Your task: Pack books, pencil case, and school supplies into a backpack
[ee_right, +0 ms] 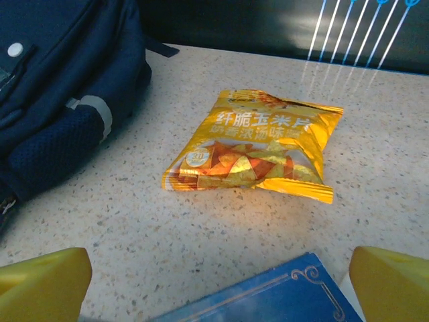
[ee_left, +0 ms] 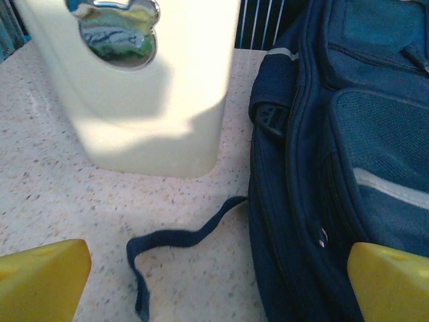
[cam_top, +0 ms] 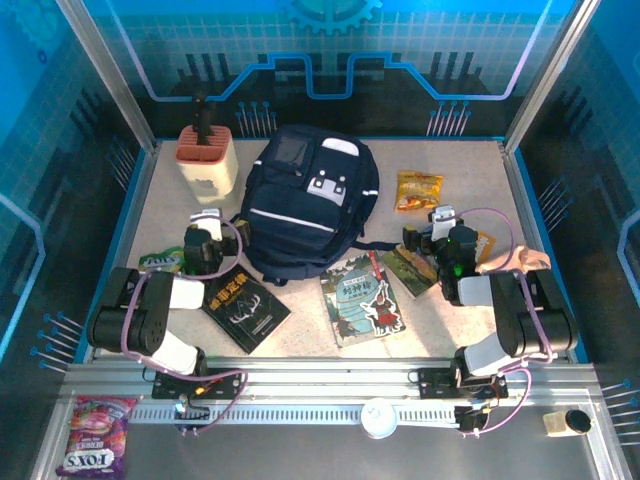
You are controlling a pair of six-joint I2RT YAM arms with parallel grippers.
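Left tool [cam_top: 208, 222] gapes wide; the backpack [cam_top: 305, 205] lies just to its right.

Backpack [ee_left: 348, 134] cut by edge, holder [ee_left: 154, 114] top cropped — strap [ee_right: 268, 298] (blue) showing

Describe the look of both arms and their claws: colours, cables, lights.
The left arm and right arm have black joints and glossy white link shells, each with a purple cable looping alongside. A small green light glows near the right arm's wrist. The left claw and right claw carry white parts; their fingers are yellow wedges.
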